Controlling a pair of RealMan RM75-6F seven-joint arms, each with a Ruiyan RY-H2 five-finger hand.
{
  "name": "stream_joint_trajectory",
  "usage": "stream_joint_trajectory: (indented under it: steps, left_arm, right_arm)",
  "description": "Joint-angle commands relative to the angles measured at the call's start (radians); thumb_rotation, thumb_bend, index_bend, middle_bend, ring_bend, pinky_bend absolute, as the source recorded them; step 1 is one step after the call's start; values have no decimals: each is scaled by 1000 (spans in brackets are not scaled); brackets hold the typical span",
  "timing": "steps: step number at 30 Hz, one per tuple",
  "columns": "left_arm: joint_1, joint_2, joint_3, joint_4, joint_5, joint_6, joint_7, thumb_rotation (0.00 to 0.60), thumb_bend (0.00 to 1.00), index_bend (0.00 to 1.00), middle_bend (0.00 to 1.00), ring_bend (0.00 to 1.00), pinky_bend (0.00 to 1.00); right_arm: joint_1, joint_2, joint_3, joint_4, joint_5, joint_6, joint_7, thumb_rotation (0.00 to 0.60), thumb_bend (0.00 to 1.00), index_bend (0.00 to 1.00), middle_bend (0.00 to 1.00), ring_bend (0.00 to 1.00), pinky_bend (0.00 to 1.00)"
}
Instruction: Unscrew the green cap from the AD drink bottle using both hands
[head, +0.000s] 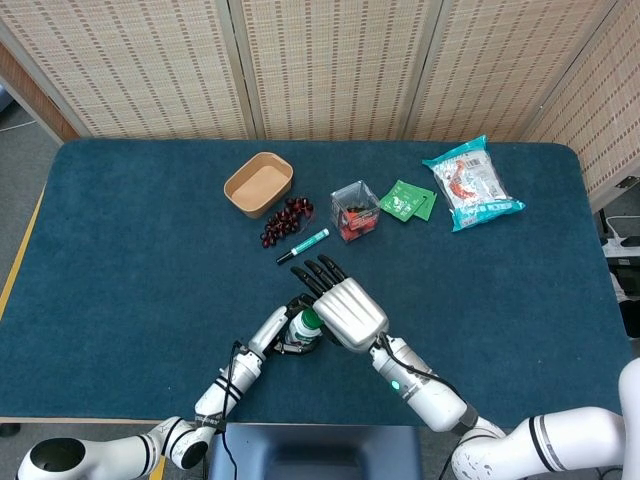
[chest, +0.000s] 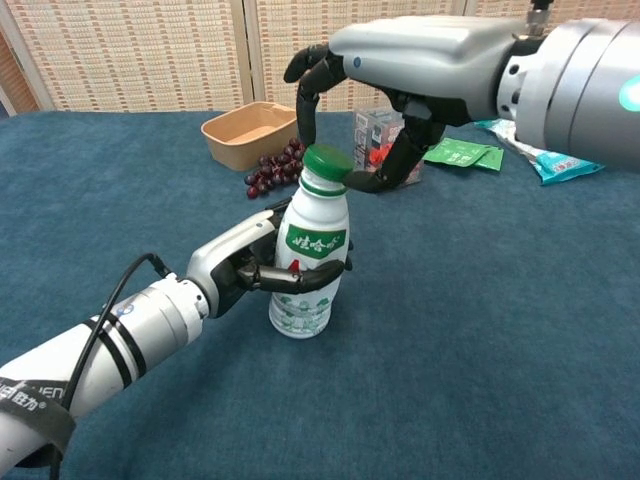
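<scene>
The bottle (chest: 310, 265) stands upright on the tabletop (chest: 480, 330), gripped at its smooth, likely slippery waist by the left robot hand (chest: 255, 265), while the right robot hand (chest: 400, 75) pinches the stiff cap (chest: 326, 166).

We note the bottle (chest: 308, 262) upright on the table (head: 120, 250), near its front edge. The left hand (chest: 262, 268) wraps it from the left; the right hand (chest: 375, 95) sits above the cap (chest: 325, 167). Behind: bowl (head: 259, 184), grapes (head: 285, 220) before it, pen (head: 303, 245), box (head: 355, 210), sachets (head: 407, 200), packet (head: 472, 183) rightmost.
</scene>
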Motion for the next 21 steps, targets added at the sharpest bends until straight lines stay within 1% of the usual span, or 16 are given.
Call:
stream_joint_trajectory:
  steps: [1, 7, 9, 11, 12, 16, 19, 21]
  left_arm:
    - [1, 1, 1, -1, 0, 0, -1, 600, 819, 714, 784, 332, 50]
    - [4, 2, 1, 4, 1, 4, -8, 600, 817, 714, 783, 332, 49]
    - [6, 5, 1, 7, 2, 9, -12, 600, 816, 714, 783, 332, 48]
    - [14, 8, -1, 11, 2, 23, -24, 600, 810, 712, 783, 332, 48]
    - [20, 8, -5, 14, 1, 35, -30, 600, 802, 709, 781, 332, 47]
    - [38, 3, -15, 42, 8, 86, -77, 600, 760, 702, 743, 308, 46]
    - [48, 0, -9, 64, 26, 116, -117, 600, 736, 692, 716, 276, 40]
    - [51, -1, -2, 75, 39, 130, -135, 600, 727, 673, 678, 249, 34]
  right_arm:
    - [-7, 2, 6, -2, -11, 10, 10, 600, 270, 672, 64, 0, 0]
    - [-33, 40, 21, -10, -35, 37, 42, 600, 270, 672, 67, 0, 0]
    - [-45, 60, 20, -9, -40, 43, 54, 600, 270, 672, 72, 0, 0]
    - [-64, 91, 8, -4, -51, 48, 65, 600, 270, 672, 73, 0, 0]
    - [-75, 106, -1, -1, -58, 50, 70, 600, 270, 672, 73, 0, 0]
    - [-131, 162, -67, 35, -101, 50, 98, 600, 269, 669, 73, 0, 0]
    - [-170, 181, -113, 80, -128, 40, 129, 600, 270, 659, 73, 0, 0]
    - [-189, 184, -134, 111, -140, 29, 151, 600, 269, 648, 73, 0, 0]
